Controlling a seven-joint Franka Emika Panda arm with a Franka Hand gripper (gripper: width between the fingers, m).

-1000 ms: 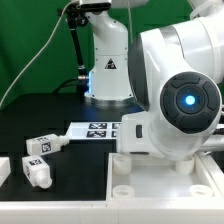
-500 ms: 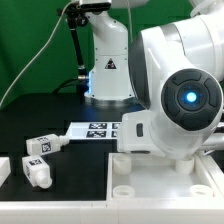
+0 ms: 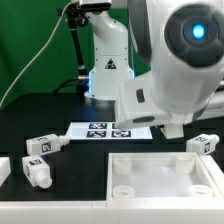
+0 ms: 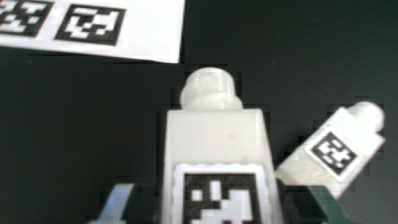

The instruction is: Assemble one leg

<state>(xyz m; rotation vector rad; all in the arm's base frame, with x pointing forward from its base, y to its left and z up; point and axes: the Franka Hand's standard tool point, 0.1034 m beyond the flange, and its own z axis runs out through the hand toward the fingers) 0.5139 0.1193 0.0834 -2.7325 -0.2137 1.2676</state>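
In the wrist view my gripper (image 4: 210,202) is shut on a white leg (image 4: 217,140). The leg's tag faces the camera and its rounded end points away from me. One finger (image 4: 121,203) shows on each side of it. A second leg (image 4: 338,148) lies on the black table close beside the held one. In the exterior view the arm's bulk hides most of the gripper, but one end of the held leg shows below it. A leg (image 3: 206,145) lies at that view's right, and two more legs (image 3: 45,145) (image 3: 38,171) lie at its left.
The large white tabletop (image 3: 160,160) with corner holes lies at the front of the exterior view. The marker board (image 3: 100,128) lies behind it near the robot base and also shows in the wrist view (image 4: 107,28). Another white part (image 3: 3,168) sits at the left edge.
The arm has risen, uncovering the tabletop's back edge and the leg at the right.
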